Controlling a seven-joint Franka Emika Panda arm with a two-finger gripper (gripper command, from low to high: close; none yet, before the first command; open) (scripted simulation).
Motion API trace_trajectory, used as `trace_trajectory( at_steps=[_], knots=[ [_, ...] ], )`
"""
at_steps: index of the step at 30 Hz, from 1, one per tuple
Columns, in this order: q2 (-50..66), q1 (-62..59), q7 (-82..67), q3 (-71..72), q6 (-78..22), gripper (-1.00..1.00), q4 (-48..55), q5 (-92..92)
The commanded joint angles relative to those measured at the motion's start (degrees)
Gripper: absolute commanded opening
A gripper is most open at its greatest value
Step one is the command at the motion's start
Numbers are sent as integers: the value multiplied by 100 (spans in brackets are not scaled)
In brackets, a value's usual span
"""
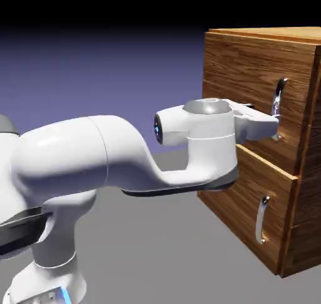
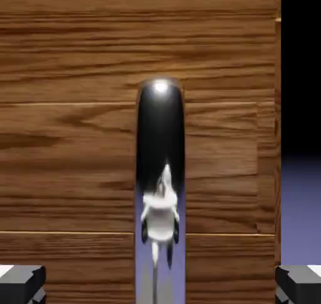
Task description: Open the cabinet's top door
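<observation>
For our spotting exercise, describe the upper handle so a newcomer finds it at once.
Find the boxy, glossy brown wood-grain cabinet on the exterior view's right. On its upper front panel is a curved, mirror-like silver metal handle, upright. Unlike the similar handle on the lower panel, it has the robot's white tool beside it.

Top door [image 1: 254, 89] of wood-grain cabinet [image 1: 307, 165]: shut, upright, above shorter panel; long curved silver handle [image 2: 160, 133] vertical.

No readable text, label, brand, number or sign shows in either view.
</observation>
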Motion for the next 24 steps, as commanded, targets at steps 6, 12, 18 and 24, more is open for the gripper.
trace_trajectory(
  at_steps=[6,12,18,24],
  knots=[
    [118,385,-5,-170,-220,-100,240,16],
    [747,-326,1218,279,-334,-100,-113,-476],
    [1027,-1388,1622,1072,-654,-100,-794,-224],
    [1042,-2633,1696,2121,-1044,-100,-1610,379]
  ],
)
